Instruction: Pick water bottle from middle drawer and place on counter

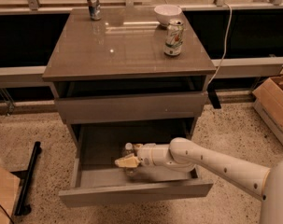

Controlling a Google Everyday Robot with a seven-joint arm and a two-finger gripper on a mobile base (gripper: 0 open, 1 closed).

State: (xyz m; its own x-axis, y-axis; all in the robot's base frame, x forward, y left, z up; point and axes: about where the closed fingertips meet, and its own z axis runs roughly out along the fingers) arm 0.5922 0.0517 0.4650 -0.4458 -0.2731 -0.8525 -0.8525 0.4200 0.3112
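Water bottle (128, 149) sits in the open middle drawer (131, 193), its top showing just above the gripper (126, 162). We see the gripper right against the bottle, reaching in from the right; whether it grips the bottle we cannot tell. On the desk (127, 50) stand two cans (173, 37) and a bowl (167, 14).
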